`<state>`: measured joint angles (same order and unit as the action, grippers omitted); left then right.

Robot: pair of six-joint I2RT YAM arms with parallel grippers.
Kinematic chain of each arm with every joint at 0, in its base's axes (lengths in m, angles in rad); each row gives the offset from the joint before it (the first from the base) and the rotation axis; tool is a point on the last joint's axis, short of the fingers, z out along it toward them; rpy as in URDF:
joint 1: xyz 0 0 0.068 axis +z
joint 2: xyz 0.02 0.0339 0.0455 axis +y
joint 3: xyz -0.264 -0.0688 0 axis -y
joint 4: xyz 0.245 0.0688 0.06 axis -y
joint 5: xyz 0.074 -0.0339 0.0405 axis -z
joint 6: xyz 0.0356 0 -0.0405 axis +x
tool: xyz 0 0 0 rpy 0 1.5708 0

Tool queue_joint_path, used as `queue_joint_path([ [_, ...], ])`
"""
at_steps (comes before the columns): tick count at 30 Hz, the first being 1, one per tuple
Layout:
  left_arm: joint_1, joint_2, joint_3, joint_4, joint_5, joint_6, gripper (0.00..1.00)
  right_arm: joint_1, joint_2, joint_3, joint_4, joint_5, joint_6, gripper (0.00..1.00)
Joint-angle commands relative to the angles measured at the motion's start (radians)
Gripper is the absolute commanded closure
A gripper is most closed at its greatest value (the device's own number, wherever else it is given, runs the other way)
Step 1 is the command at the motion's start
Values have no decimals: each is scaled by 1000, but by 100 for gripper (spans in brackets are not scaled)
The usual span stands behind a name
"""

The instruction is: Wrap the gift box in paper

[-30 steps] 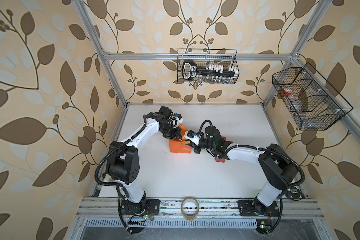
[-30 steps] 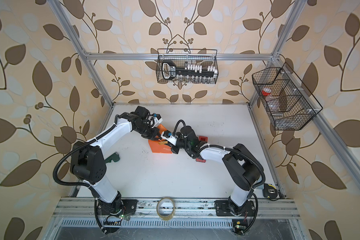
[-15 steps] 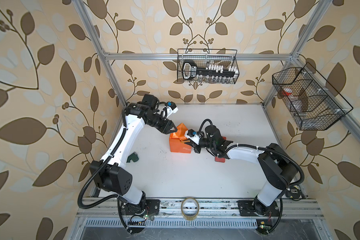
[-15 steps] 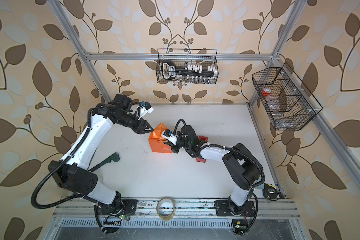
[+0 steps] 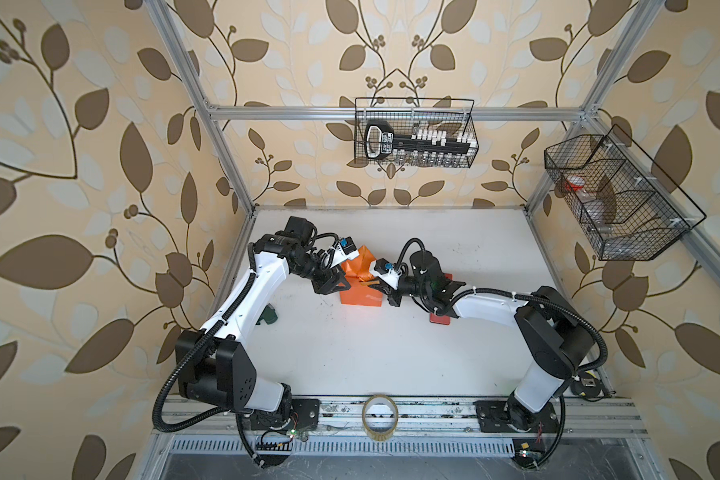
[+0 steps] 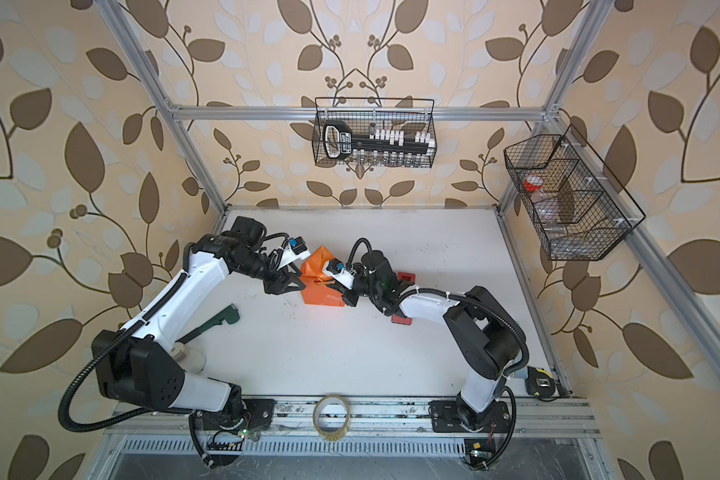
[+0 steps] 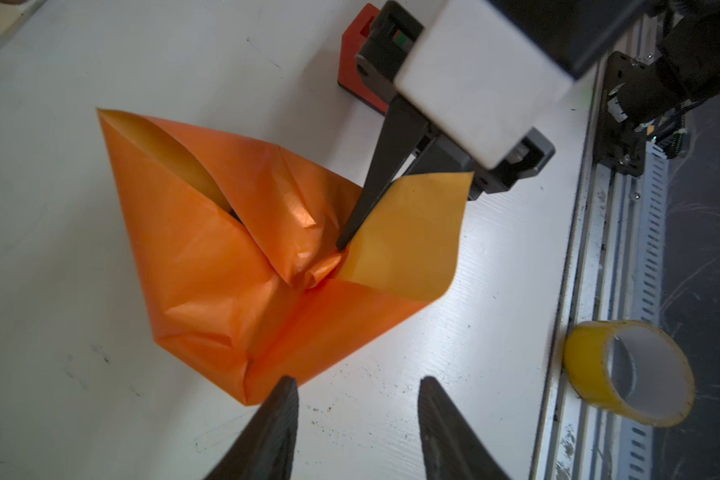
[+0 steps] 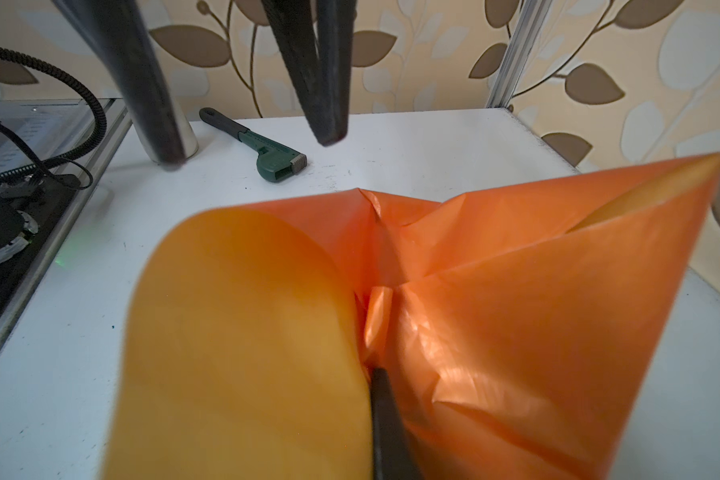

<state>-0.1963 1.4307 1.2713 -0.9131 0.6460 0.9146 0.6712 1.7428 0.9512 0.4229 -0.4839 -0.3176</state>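
The orange paper [image 5: 360, 286] [image 6: 321, 289] sits bundled at the table's middle, its folds gathered toward the centre [image 7: 225, 270]. One flap [image 8: 242, 332] stands up, showing its yellow face. The gift box is hidden under the paper. My right gripper [image 5: 371, 283] [image 6: 328, 283] reaches in from the right, its tips [image 7: 341, 245] at the gathered centre. It is shut on the paper, with the yellow flap between its fingers [image 8: 381, 399]. My left gripper [image 5: 334, 286] [image 6: 287, 284] [image 7: 357, 380] stands open just off the paper's left corner, holding nothing; its fingers [image 8: 325, 83] hang apart above the table.
A red tape dispenser [image 5: 441, 320] [image 6: 402, 319] lies under the right forearm. A yellow tape roll [image 5: 380, 417] [image 7: 628, 374] sits on the front rail. A green tool [image 6: 221, 318] [image 8: 267, 153] lies at the left. Wire baskets [image 5: 416, 139] [image 5: 616, 199] hang on the walls.
My left gripper opened and let go of the paper, swung away to the back left, then came back beside the paper's left corner. The right gripper stayed put.
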Motion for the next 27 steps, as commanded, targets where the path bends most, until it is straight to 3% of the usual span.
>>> queue_joint_path([
  [1,-19,28,-35,92,0,89,51,-2,47,1,-77,7,-11,100],
  [8,-17,45,-85,115,-68,189,48,-4,46,1,-84,3,-14,100],
  [15,-17,63,-86,198,-27,75,53,-2,51,5,-88,0,-17,100],
  [27,-20,82,-88,237,-20,-59,89,-1,37,6,-105,-8,-29,98],
])
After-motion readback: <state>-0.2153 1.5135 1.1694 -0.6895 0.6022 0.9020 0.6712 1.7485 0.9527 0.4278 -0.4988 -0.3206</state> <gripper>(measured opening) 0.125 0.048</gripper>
